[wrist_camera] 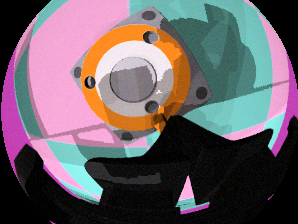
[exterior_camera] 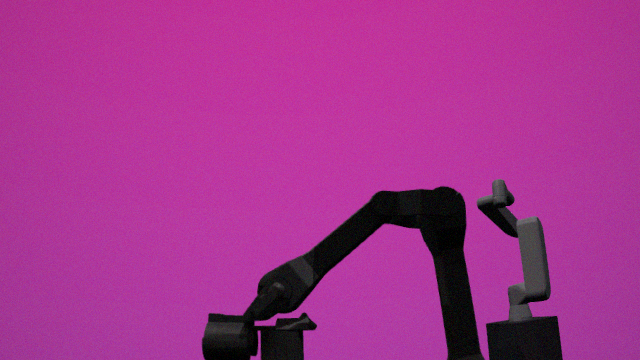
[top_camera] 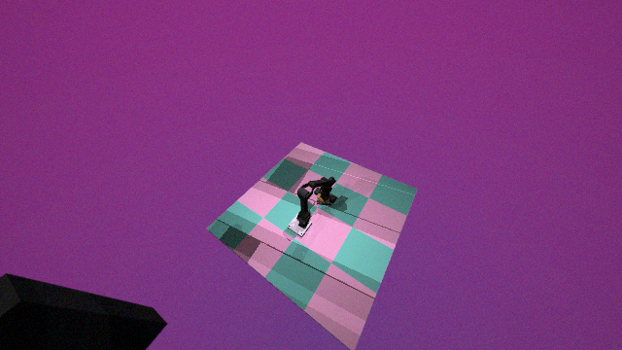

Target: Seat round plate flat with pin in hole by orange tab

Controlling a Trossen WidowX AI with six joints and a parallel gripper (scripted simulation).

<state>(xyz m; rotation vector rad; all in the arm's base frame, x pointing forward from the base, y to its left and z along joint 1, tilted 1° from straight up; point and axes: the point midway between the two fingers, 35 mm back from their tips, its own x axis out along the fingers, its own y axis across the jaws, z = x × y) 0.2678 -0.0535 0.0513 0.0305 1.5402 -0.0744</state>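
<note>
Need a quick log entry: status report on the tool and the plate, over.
Tool shut, holding nothing, tips at plate's rim. Orange plate on post. No obstruction visible.

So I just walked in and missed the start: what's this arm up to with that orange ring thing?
A single black arm is bent down over a grey square base carrying a round orange plate that sits around a central post. Its gripper is shut with nothing between the fingers, its tip down at the plate's lower-right rim, apparently to nudge the plate round. Whether it touches the rim, or whether the plate lies flat yet, is hard to tell.
</note>
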